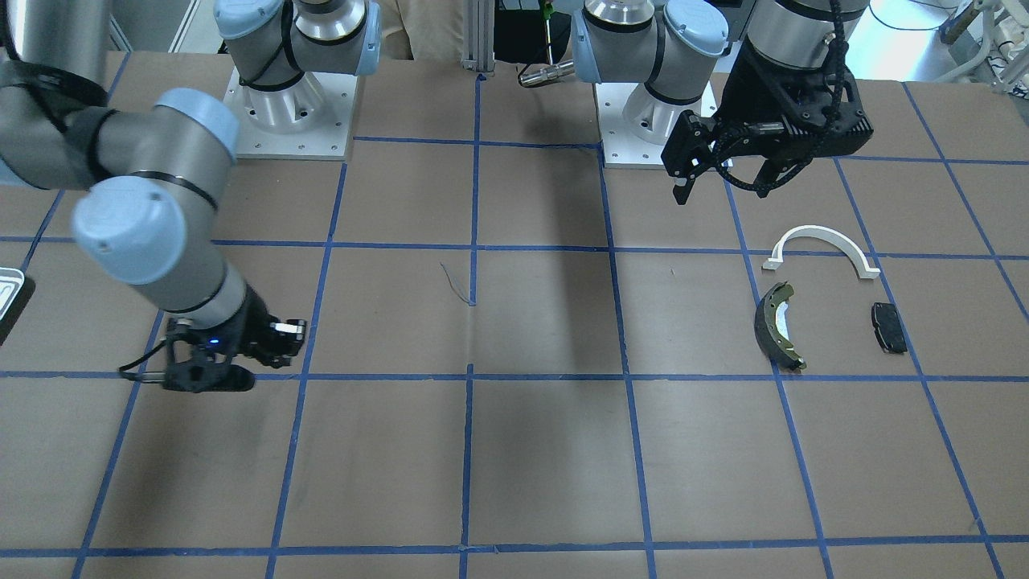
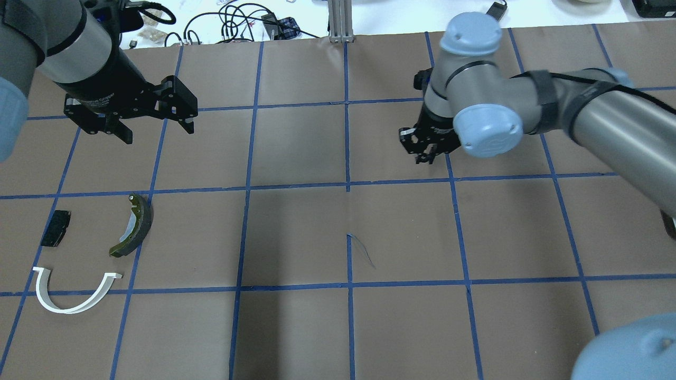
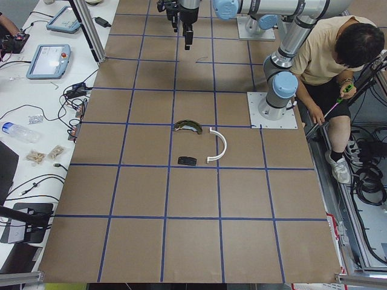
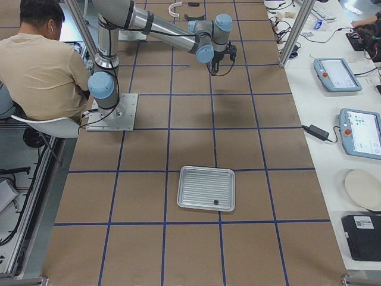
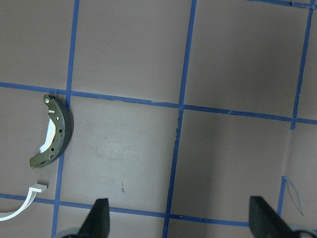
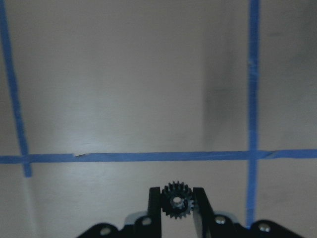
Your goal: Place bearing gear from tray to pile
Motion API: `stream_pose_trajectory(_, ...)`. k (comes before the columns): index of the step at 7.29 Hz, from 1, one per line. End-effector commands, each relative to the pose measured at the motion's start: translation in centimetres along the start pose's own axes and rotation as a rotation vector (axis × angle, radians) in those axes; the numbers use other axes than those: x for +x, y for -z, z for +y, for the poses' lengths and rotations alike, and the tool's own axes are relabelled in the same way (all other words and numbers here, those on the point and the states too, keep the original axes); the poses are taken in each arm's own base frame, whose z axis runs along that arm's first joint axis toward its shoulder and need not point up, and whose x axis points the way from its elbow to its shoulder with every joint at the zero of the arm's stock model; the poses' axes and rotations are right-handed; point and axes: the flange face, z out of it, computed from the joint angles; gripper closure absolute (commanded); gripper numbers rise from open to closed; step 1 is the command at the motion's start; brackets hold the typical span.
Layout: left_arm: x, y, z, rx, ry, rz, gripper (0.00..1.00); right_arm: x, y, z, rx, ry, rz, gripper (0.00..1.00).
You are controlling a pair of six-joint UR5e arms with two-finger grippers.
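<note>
My right gripper (image 6: 177,198) is shut on a small black toothed bearing gear (image 6: 177,201), held low over the brown table; it also shows in the overhead view (image 2: 425,150) and the front view (image 1: 205,370). The tray (image 4: 206,168) lies far behind it near the table's right end; its corner shows in the front view (image 1: 8,289). The pile lies on the left side: a white arch bracket (image 2: 68,310), a dark brake shoe (image 2: 134,227) and a black pad (image 2: 55,228). My left gripper (image 2: 158,132) hangs open and empty above the table, beyond the pile.
A small dark item (image 4: 215,203) lies in the tray. A seated person (image 4: 41,65) is behind the arm bases. Cables and tablets lie on the white bench (image 3: 45,60) past the table's far edge. Blue tape lines grid the table.
</note>
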Motion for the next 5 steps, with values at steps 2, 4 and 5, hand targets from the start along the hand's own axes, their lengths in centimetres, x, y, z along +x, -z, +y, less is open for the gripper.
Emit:
stream_pose_trajectory(2, 0.1, 0.0, 0.0, 0.001, -0.001, 0.000, 0.00, -12.4, -6.0, 3.8, 0.015, -0.002, -0.075, 1.00)
stream_pose_trajectory(4, 0.1, -0.1, 0.0, -0.001, -0.001, 0.000, 0.00, -14.1, -6.9, 5.1, -0.005, -0.004, -0.091, 0.99)
stream_pose_trajectory(5, 0.0, -0.2, -0.2, -0.003, 0.000, 0.000, 0.00, -14.9, -7.3, 5.8, -0.015, -0.006, -0.094, 0.75)
